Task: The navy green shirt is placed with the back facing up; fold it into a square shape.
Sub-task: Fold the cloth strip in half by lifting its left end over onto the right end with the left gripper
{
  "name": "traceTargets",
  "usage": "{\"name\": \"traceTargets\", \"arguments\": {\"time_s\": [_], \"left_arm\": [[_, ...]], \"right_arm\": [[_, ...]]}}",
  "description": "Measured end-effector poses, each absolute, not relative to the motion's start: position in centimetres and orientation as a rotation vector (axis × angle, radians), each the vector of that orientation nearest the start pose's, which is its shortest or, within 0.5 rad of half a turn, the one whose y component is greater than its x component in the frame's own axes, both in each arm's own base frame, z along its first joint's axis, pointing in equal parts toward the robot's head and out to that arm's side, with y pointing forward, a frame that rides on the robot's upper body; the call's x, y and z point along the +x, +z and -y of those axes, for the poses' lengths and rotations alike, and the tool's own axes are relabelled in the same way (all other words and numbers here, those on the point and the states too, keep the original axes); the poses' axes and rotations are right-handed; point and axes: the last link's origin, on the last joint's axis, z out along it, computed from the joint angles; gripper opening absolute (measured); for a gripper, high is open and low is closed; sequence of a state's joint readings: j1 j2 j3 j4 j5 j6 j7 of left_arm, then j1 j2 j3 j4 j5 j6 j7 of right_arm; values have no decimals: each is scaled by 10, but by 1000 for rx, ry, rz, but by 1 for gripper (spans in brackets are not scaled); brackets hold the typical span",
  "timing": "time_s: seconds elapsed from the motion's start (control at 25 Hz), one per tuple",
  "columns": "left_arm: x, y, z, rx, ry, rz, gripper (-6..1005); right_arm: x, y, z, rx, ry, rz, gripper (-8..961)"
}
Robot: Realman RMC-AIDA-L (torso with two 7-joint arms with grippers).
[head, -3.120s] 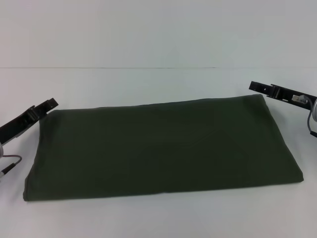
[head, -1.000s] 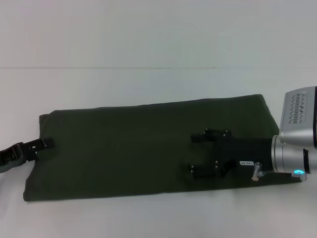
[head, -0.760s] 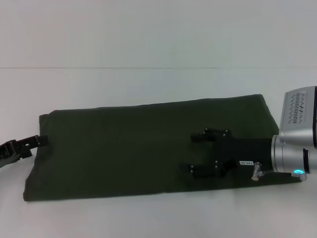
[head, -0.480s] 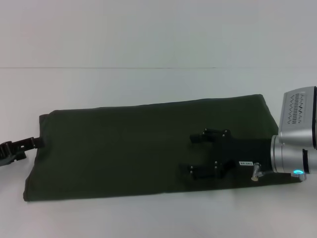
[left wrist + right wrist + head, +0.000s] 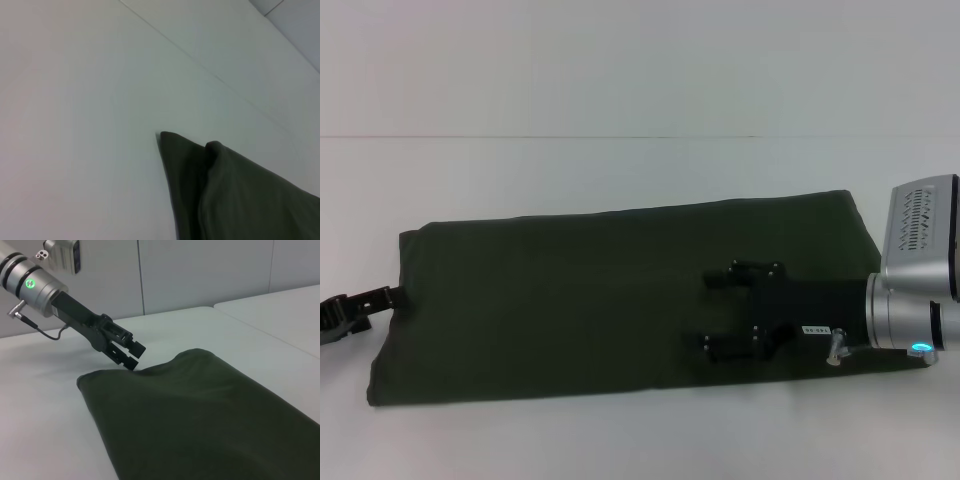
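Dark olive-green cloth shirt [image 5: 570, 300], plain and without print, lies folded into a long band across the white table [image 5: 640, 170] in front of you, running from the robot's left to its right, the far edge slanting slightly away toward the right.

Your right gripper [image 5: 720, 311], black on a silver wrist, reaches in from the right and sits over the shirt's right half, near the front edge. Its two fingers are spread apart, pointing toward the left, with bare cloth showing between them; you cannot tell from above whether they press on the fabric or hang just over it.

Your left gripper [image 5: 390, 296] is at the shirt's left short edge, roughly midway along it, tips touching or just meeting the hem. In the right wrist view you see that same left gripper [image 5: 131, 355] with its fingers a little apart, right at the raised edge of the cloth [image 5: 200, 415]. The left wrist view shows only a shirt corner [image 5: 200, 180] on the table.
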State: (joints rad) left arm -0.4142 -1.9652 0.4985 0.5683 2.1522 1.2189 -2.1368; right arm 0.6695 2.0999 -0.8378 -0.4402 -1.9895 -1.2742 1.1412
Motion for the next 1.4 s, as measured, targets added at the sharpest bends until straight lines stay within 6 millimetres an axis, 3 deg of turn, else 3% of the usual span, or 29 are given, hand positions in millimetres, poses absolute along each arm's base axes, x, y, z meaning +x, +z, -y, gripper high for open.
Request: {"name": "traceTargets", "arguments": {"time_s": [0.8,1.4], "left_arm": [[-387,48,-320,-1820,-564,1749,887],[-370,36,-321,-1893,-608,1800,886]], "right_arm": [[244,-64,-355,-2798,466,-360,925],[243,-64,-356,-2798,468,-358,925]]}}
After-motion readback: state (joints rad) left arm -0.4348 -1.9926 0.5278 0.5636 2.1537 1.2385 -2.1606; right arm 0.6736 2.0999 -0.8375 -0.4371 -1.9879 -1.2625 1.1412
